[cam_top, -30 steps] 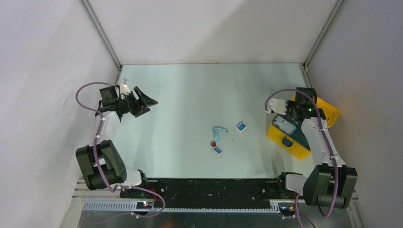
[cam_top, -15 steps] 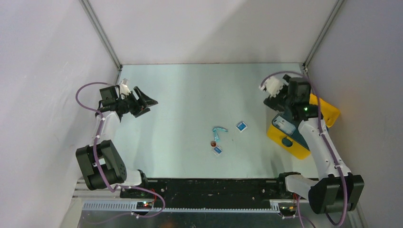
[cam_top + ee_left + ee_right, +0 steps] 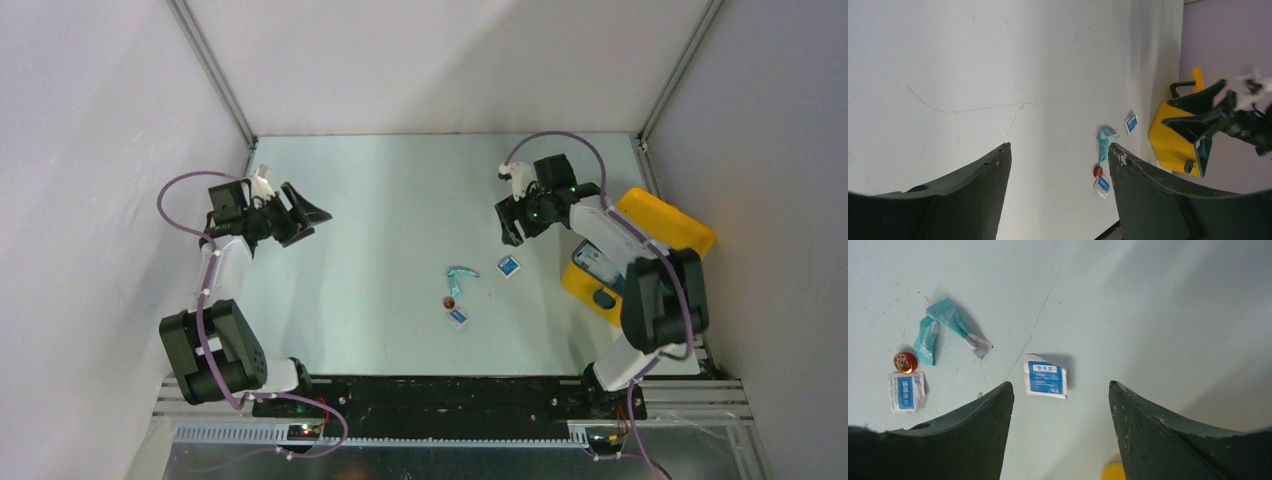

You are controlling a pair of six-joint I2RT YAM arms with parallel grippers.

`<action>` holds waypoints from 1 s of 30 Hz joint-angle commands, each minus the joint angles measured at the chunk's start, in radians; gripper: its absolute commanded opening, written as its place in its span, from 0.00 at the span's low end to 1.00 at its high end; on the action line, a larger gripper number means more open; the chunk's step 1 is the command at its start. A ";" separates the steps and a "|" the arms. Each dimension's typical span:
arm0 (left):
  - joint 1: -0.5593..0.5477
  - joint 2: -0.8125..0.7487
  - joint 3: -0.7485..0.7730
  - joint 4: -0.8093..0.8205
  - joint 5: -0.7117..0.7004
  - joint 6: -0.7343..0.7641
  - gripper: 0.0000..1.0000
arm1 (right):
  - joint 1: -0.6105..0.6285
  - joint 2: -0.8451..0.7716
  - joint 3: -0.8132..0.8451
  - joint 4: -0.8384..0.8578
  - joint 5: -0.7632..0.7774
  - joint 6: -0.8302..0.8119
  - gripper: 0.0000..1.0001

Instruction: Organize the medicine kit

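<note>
The yellow medicine kit [image 3: 640, 300] with a dark teal latch stands at the table's right edge, and it also shows in the left wrist view [image 3: 1173, 140]. My right gripper [image 3: 509, 228] hangs open and empty left of the kit, above a white-and-blue packet [image 3: 509, 266] [image 3: 1045, 380]. A crumpled teal wrapper [image 3: 461, 273] [image 3: 948, 322], a small red cap [image 3: 449, 301] [image 3: 905, 361] and a second packet [image 3: 459, 317] [image 3: 907, 391] lie mid-table. My left gripper [image 3: 312, 222] is open and empty at the far left, pointing right.
Grey walls enclose the table on the left, back and right. The kit's raised lid [image 3: 668, 222] leans toward the right wall. A thin scratch [image 3: 968, 107] crosses the table surface. Both arm bases sit on the black rail [image 3: 450, 395] at the near edge.
My right arm has swung left, from over the kit to above the packet on the table. Its jaws, narrow a second ago, now stand open. The left arm has not moved.
</note>
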 commanded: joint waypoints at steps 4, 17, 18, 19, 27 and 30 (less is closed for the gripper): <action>-0.008 -0.074 0.020 -0.024 -0.009 0.079 0.76 | -0.053 0.185 0.008 0.007 -0.086 0.266 0.73; -0.006 -0.046 0.032 -0.036 -0.003 0.075 0.76 | -0.070 0.312 0.026 -0.082 -0.172 0.241 0.50; -0.007 -0.044 0.031 -0.036 -0.003 0.075 0.76 | -0.071 0.316 0.027 -0.087 -0.174 0.241 0.50; -0.007 -0.044 0.031 -0.036 -0.002 0.076 0.76 | -0.071 0.322 0.026 -0.095 -0.175 0.240 0.50; -0.007 -0.042 0.030 -0.035 -0.004 0.075 0.76 | -0.060 0.326 0.026 -0.107 -0.178 0.234 0.40; -0.007 -0.050 0.029 -0.035 -0.007 0.076 0.76 | -0.053 0.318 0.026 -0.107 -0.165 0.221 0.27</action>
